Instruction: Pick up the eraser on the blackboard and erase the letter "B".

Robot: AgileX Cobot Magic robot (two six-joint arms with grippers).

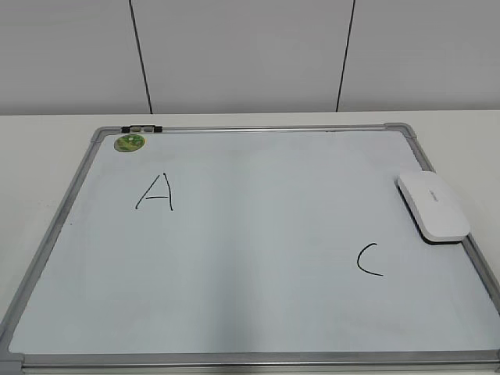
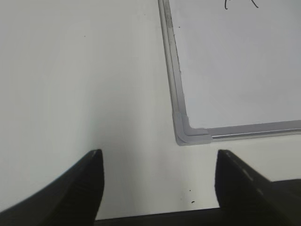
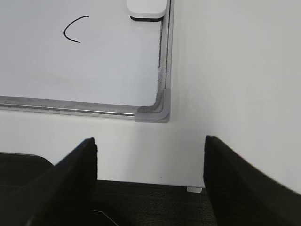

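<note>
The blackboard (image 1: 258, 242) is a white board with a silver-grey frame, lying flat on the table. The white eraser (image 1: 433, 205) lies on the board's right edge, partly over the frame; its near end also shows in the right wrist view (image 3: 146, 8). No letter "B" shows in any view; the board between the other letters is bare. My left gripper (image 2: 160, 157) is open and empty over the table, off the board's near left corner (image 2: 190, 134). My right gripper (image 3: 150, 143) is open and empty, off the near right corner (image 3: 155, 113). Neither gripper shows in the exterior view.
A black "A" (image 1: 156, 193) is at the board's left and a black "C" (image 1: 369, 259) at its right, also in the right wrist view (image 3: 75, 29). A round green magnet (image 1: 130, 143) sits at the far left corner. The table's front edge (image 3: 141, 182) lies under the right gripper.
</note>
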